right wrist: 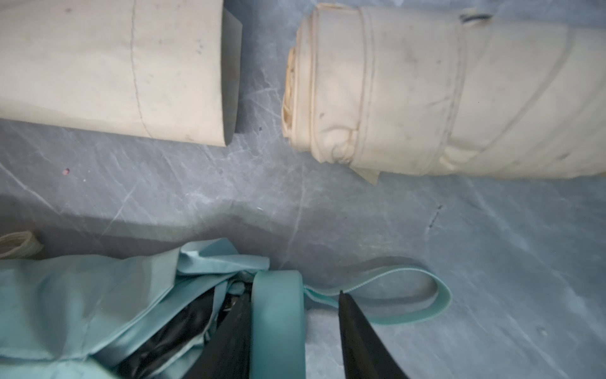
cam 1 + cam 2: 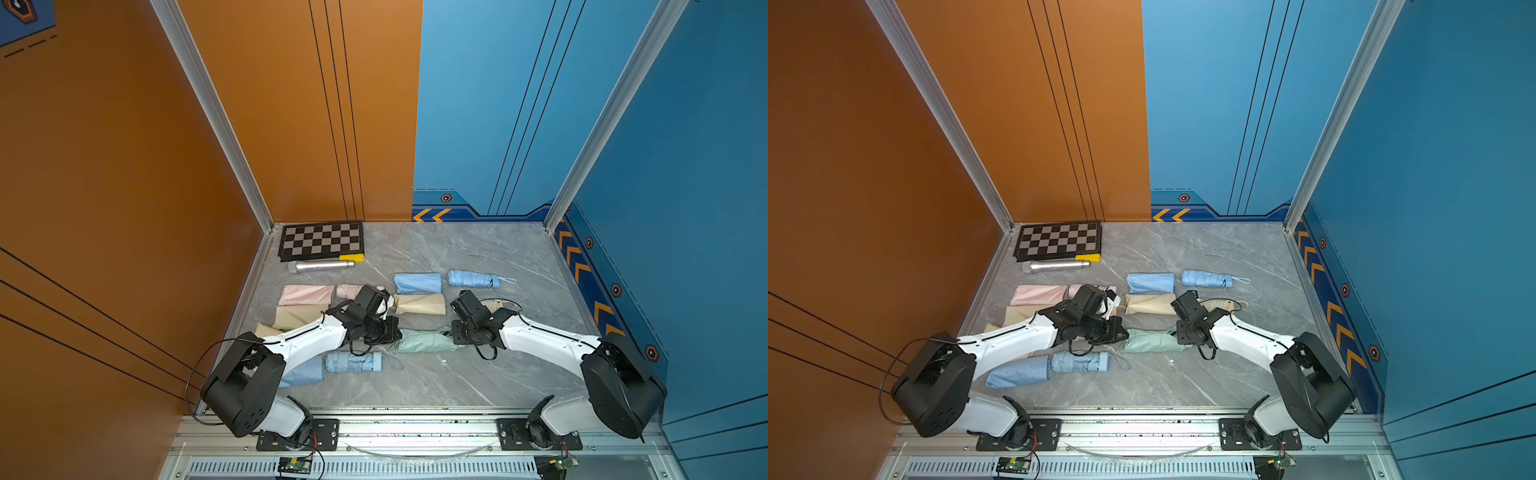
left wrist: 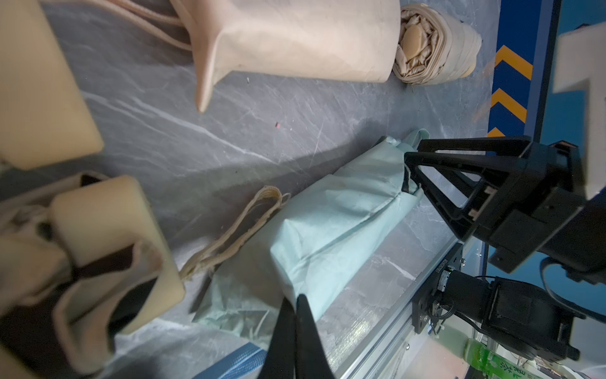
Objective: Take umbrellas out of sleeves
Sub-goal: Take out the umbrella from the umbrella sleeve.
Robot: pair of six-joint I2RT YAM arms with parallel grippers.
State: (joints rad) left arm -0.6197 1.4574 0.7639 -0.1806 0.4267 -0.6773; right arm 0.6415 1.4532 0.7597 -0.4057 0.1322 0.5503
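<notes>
A mint sleeve with its umbrella still inside lies mid-table between both arms. My left gripper is shut on the sleeve's closed end, pinching the mint fabric. At the open end the mint handle sticks out with its wrist cord looped on the table. My right gripper straddles that handle, open: one finger touches it, while a gap remains at the other. Dark umbrella fabric shows inside the sleeve mouth.
Around lie a cream sleeve and cream umbrella, a light blue sleeve and umbrella, a pink sleeve, and another blue umbrella. At the back left are a silver cylinder and a checkerboard.
</notes>
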